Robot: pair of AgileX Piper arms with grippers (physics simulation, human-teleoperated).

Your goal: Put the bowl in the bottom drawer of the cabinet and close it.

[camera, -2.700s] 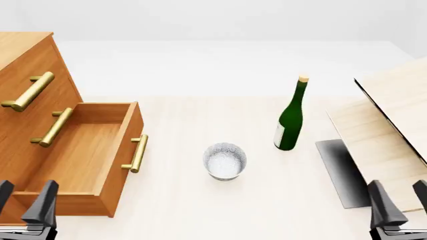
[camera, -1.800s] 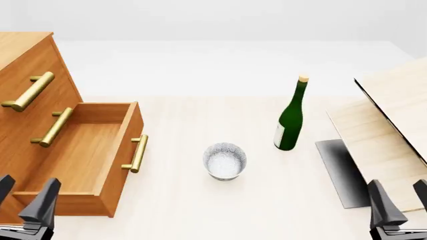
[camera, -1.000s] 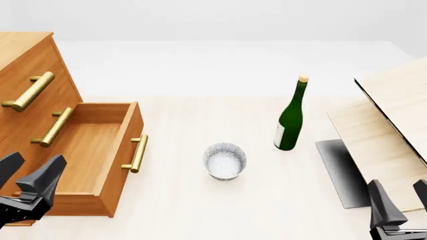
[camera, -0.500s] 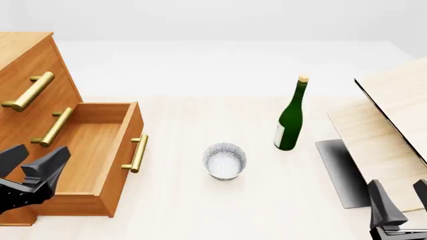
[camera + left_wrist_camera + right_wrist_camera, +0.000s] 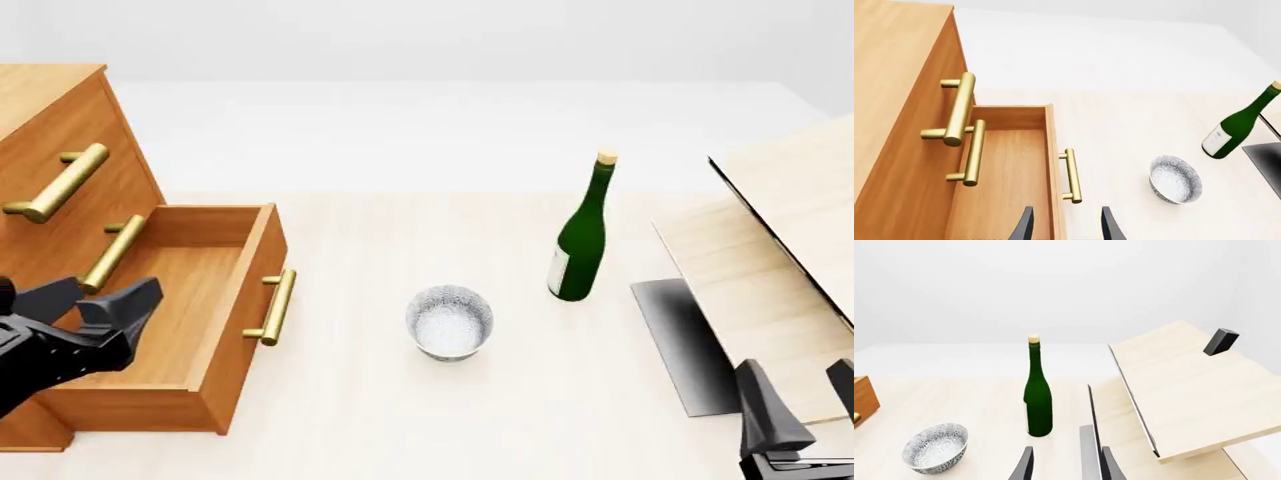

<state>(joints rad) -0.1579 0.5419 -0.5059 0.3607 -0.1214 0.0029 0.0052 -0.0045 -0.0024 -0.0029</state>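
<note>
Left gripper (image 5: 94,300) risen over bottom drawer (image 5: 167,300), fingers spread, bowl (image 5: 450,322) upright, mouth upward, right gripper (image 5: 798,385) spread

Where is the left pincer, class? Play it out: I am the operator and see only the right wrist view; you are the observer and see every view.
Observer: The left pincer hangs open over the bottom drawer, holding nothing.
Operator: Is that drawer open?
Observer: Yes, it is pulled well out of the cabinet; the inside that shows is bare wood.
Operator: And the other drawers?
Observer: The two upper drawers are shut, with their brass handles standing out above the open one.
</note>
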